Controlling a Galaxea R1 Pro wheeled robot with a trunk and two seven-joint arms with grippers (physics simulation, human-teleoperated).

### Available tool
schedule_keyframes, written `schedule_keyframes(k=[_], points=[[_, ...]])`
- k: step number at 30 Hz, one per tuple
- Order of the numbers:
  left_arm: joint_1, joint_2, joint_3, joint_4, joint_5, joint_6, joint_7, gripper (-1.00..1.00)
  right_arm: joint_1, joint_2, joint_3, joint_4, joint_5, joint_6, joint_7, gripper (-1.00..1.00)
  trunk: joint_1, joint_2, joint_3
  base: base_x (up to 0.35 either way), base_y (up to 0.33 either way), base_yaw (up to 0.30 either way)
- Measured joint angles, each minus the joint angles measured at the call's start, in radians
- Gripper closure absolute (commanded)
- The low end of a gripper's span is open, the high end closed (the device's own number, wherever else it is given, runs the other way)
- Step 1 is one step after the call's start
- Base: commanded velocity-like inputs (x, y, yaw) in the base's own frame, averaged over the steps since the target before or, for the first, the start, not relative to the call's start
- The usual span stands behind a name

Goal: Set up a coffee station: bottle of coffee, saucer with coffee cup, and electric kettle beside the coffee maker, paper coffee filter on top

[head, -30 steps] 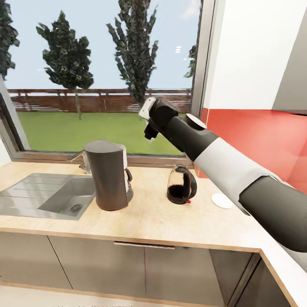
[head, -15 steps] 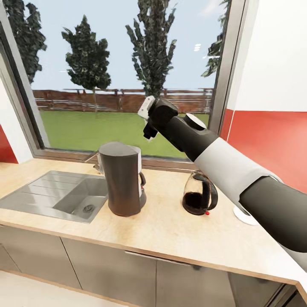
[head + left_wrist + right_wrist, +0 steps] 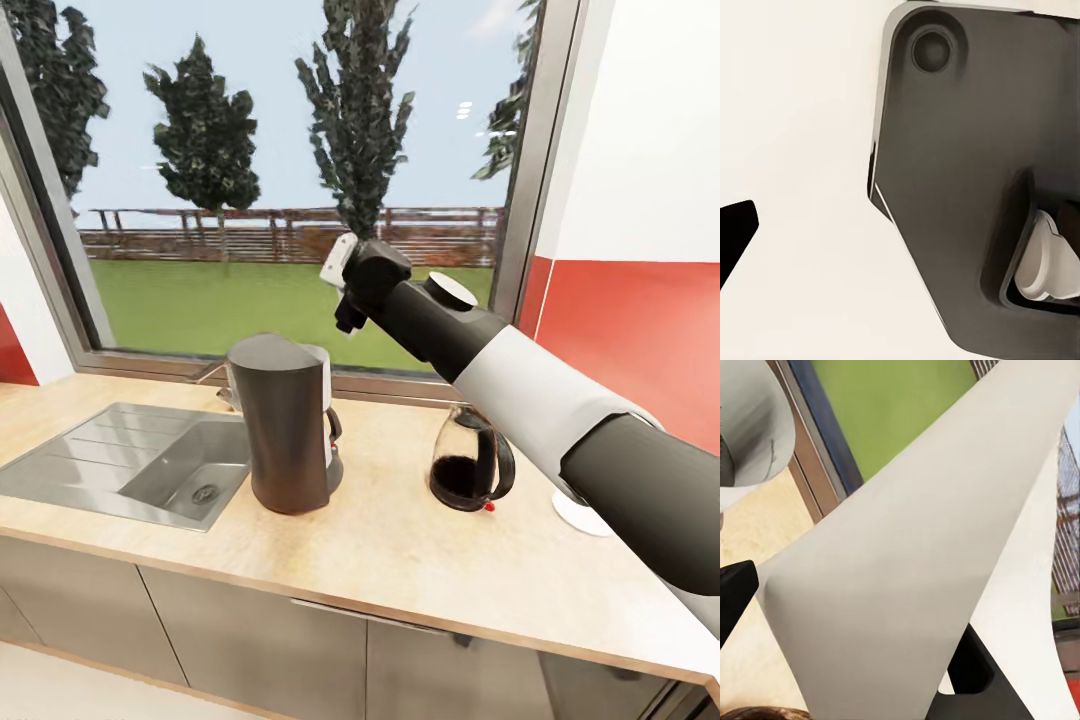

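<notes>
**Home kitchen, simulator render**

Light wood-grain kitchen countertop (image 3: 400, 540) over glossy dark grey cabinet fronts (image 3: 240, 640). Steel sink (image 3: 130, 465) with drainboard set into the countertop's left part. Coffee maker (image 3: 285, 420) and glass electric kettle (image 3: 470, 465) stand near the back edge. Big window (image 3: 280, 180) behind, onto lawn, trees and a fence. Red backsplash (image 3: 620, 330) under white wall at right.

Readable text: none that I can make out in my head or wrist views.
Coffee maker (image 3: 285, 420), centre of frame: plain dark grey body, no brand or label legible.
Electric kettle (image 3: 470, 470), right of centre: red dot at the base, no lettering.
Kitchen countertop (image 3: 400, 550): bare wood grain, no markings.
</notes>
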Motion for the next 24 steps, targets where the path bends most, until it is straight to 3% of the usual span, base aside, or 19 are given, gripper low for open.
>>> schedule_keyframes(k=[5,16,24], points=[[0.000,0.000,-0.001,0.000,0.000,0.000,0.000,-1.00,0.000,0.000,0.001,-0.002,-0.001,-0.001,0.013,1.00,0.000,0.000,0.000,0.000,0.000,0.074],[0.000,0.000,-0.001,0.000,0.000,0.000,0.000,-1.00,0.000,0.000,0.001,0.000,-0.001,0.000,0.020,1.00,0.000,0.000,0.000,0.000,0.000,0.246],[0.000,-0.001,-0.001,0.001,0.000,0.000,0.000,-1.00,0.002,0.000,0.000,0.002,0.000,0.001,0.020,1.00,0.000,0.000,0.000,0.000,0.000,0.024]])
